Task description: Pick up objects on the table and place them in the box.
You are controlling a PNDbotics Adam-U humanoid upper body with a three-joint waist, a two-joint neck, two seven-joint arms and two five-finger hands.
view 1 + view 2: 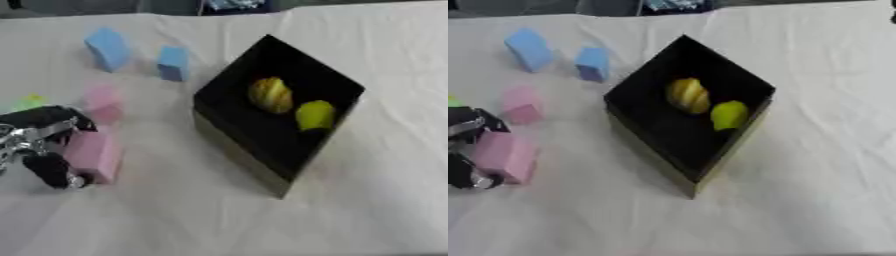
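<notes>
- box [262,145]: black
- two fruits inside: one yellow with darker stripes [270,94], one plain yellow-green [315,115]
- two blocks [107,48] [173,63]: light blue
- two blocks [94,155] [101,102]: pink
- tablecloth [367,200]: white

Box [262,145] right of blocks [109,47], two roundish things [271,95] inside, perhaps fruit

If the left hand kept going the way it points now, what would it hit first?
The left hand already sits at the near pink block, fingers curled around it. Continuing rightward, the table top looks like the next thing in line, though depth is hard to judge.
</notes>
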